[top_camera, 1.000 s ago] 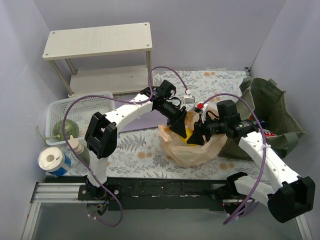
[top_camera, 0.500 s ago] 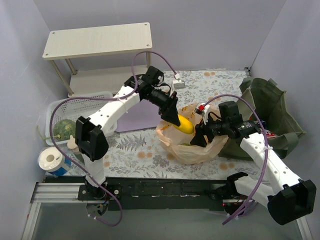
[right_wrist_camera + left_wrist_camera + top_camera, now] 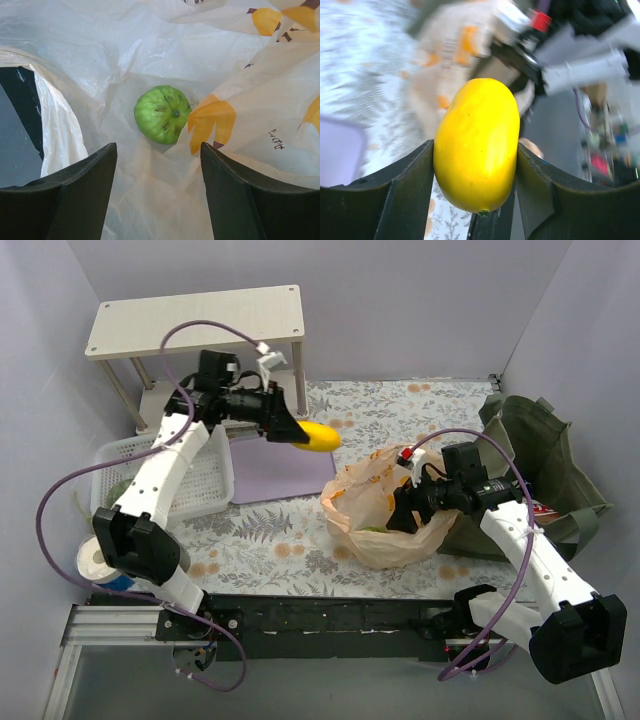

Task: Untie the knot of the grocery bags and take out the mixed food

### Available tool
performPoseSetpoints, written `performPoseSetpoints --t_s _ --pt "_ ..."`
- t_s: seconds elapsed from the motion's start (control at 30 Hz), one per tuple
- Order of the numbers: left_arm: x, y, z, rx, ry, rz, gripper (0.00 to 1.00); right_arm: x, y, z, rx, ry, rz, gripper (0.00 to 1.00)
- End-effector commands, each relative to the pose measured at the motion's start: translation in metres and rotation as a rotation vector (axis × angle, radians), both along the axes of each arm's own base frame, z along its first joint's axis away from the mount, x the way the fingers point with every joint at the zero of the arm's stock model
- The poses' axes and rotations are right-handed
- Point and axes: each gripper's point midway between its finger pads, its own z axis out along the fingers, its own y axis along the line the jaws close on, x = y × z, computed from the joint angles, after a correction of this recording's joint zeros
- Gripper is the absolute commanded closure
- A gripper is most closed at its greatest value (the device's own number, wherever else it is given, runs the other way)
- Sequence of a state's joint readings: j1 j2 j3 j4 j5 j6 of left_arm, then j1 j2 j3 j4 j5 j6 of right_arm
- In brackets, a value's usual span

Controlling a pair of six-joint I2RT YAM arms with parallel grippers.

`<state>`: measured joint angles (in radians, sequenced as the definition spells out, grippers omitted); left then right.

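My left gripper (image 3: pixel 290 429) is shut on the yellow oval fruit (image 3: pixel 316 436) and holds it in the air over the lilac mat, left of the bag; the fruit fills the left wrist view (image 3: pixel 476 143) between both fingers. The peach-orange grocery bag (image 3: pixel 385 515) lies open at the table's middle, with no knot showing. My right gripper (image 3: pixel 400 517) is open at the bag's right side, inside its mouth. In the right wrist view (image 3: pixel 159 165) a green round fruit (image 3: pixel 161 114) lies on the bag's plastic (image 3: pixel 250 70) just ahead of the fingers.
An olive-green tote (image 3: pixel 540 475) stands at the right with packets inside. A white basket (image 3: pixel 205 485) holding a round green melon sits at the left, beside a lilac mat (image 3: pixel 290 472). A white shelf (image 3: pixel 195 325) stands at the back left. A paper roll (image 3: pixel 103 562) is at the near left.
My left gripper has lifted the yellow fruit out of the bag and carried it up and to the left, over the mat. The right gripper stayed at the bag's mouth.
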<state>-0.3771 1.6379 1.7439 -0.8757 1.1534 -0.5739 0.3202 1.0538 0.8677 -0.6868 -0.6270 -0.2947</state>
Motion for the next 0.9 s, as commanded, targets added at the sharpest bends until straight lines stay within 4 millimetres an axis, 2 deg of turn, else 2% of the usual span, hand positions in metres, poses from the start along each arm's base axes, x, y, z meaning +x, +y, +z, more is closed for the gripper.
performPoseSetpoints --t_s 0.0,0.1,0.23,0.3,0.33,0.37,0.47,0.57,0.63,0.7,0.83,0.87 --pt "0.061 0.051 0.031 -0.068 -0.004 0.389 1.0 0.001 -0.004 0.003 -0.002 -0.007 -0.015 0.26" --pt "0.083 0.056 0.018 -0.058 0.069 0.518 1.0 0.0 -0.004 0.004 -0.004 0.0 -0.013 0.26" --pt "0.105 0.057 -0.015 -0.039 0.207 0.637 1.0 -0.001 -0.005 0.006 -0.011 0.01 -0.005 0.27" --pt "0.121 0.064 -0.043 -0.004 0.276 0.75 1.0 -0.001 -0.006 0.007 -0.017 0.007 0.0 0.28" --pt "0.125 0.065 -0.051 -0.001 0.337 0.788 1.0 0.001 -0.005 0.011 -0.018 -0.005 0.003 0.27" --pt "0.126 0.065 -0.067 0.013 0.392 0.806 1.0 0.001 -0.007 0.01 -0.031 0.009 -0.001 0.27" --pt "0.129 0.061 -0.079 -0.005 0.47 0.815 1.0 0.004 -0.01 0.015 -0.062 0.011 0.008 0.28" --pt "0.138 0.063 -0.106 0.018 0.489 0.852 1.0 0.008 -0.012 0.018 -0.092 0.019 0.02 0.28" --pt "0.152 0.068 -0.131 0.06 0.512 0.906 1.0 0.006 -0.014 0.015 -0.109 0.048 0.026 0.28" --pt "0.159 0.064 -0.144 0.066 0.476 0.877 1.0 0.009 -0.014 0.016 -0.115 0.04 0.025 0.28" --pt "0.177 0.059 -0.191 0.121 0.487 0.832 1.0 0.016 -0.017 0.019 -0.12 0.027 0.01 0.29" --pt "0.177 0.057 -0.196 0.127 0.49 0.815 1.0 0.017 -0.018 0.019 -0.123 0.027 0.007 0.29"
